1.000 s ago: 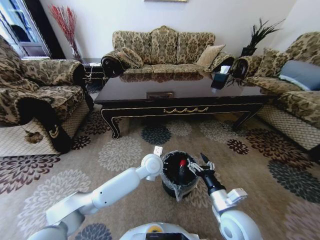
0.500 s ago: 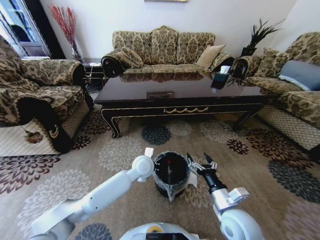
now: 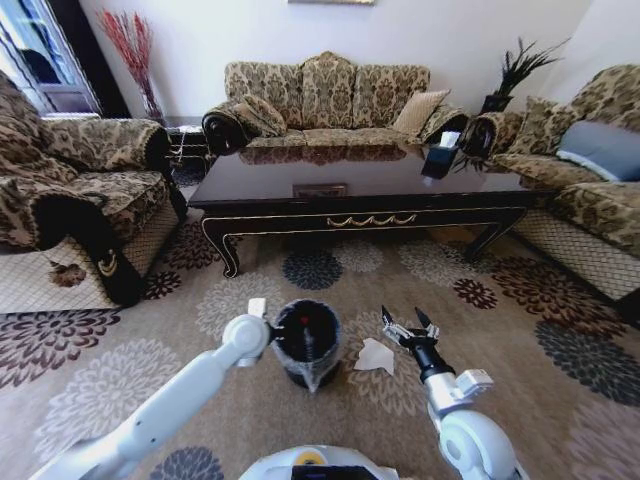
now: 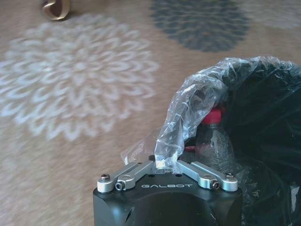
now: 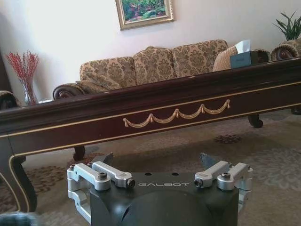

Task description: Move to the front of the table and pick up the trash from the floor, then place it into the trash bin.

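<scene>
Apparently mid-collection: left gripper clamps the trash bin liner, lower centre; right gripper, jaws apart, must descend onto white paper scrap.

Patterned sofa against far wall, matching armchair at left, second sofa at right. Flower-print carpet underfoot. Tissue box, red dried stems in vase, dark potted plant, framed painting.
</scene>
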Controlling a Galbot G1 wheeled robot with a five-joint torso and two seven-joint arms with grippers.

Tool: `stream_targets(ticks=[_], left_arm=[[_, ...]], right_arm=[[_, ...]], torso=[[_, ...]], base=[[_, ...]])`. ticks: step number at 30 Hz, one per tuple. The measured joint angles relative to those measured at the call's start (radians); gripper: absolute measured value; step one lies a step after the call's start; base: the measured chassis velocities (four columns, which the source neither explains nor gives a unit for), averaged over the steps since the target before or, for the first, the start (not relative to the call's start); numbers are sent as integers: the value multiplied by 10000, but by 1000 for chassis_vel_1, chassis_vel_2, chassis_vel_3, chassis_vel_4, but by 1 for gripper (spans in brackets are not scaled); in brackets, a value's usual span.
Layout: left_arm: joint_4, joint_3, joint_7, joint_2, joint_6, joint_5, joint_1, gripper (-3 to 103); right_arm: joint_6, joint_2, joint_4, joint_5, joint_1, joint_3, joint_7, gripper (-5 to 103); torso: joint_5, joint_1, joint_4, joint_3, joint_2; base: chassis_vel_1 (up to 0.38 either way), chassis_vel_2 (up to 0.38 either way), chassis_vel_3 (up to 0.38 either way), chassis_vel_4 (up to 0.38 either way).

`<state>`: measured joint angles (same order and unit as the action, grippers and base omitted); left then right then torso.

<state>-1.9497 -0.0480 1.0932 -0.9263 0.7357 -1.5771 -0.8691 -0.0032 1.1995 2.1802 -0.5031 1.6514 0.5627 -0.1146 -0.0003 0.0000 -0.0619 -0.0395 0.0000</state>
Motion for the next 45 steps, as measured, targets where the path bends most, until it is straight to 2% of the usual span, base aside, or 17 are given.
stream_targets(ticks=[4,8,11,16,27,30,45], left_arm=[[-228,925,-320,462,2,190,-1017,0],[-369,1192,-458,602,2,210,-1316,0],[-401,1224,-469,608,2,223,-1368,0],[-455,1164,-468,510,1,247,-1360,0],[-703,1162,-293,757,1,79,-1322,0],[-744,1243,-255,855,-1,16,-1313,0],[-808,1213,-167,845,-3,-175,-1197,0]], right_arm=[[209,-159,-1036,333,-441,-170,59,100],[289,-264,-1708,422,-586,-302,142,100],[386,-268,-2138,694,-649,-350,208,100],[1129,-145,-3728,2605,-857,-382,541,100],[1329,132,-5995,3096,-1399,-643,445,100],[1590,232,-7057,3771,-1724,-689,455,100],[2006,611,-8750,4732,-2299,-789,424,100]], torso=[[3,0,4,0,0],[1,-1,0,0,0],[2,-1,-1,0,0],[1,-1,-2,0,0],[4,-1,0,0,0],[3,0,0,0,0],[2,0,0,0,0]], base=[[0,0,0,0],[0,0,0,0],[0,0,0,0],[0,0,0,0],[0,0,0,0],[0,0,0,0],[0,0,0,0]])
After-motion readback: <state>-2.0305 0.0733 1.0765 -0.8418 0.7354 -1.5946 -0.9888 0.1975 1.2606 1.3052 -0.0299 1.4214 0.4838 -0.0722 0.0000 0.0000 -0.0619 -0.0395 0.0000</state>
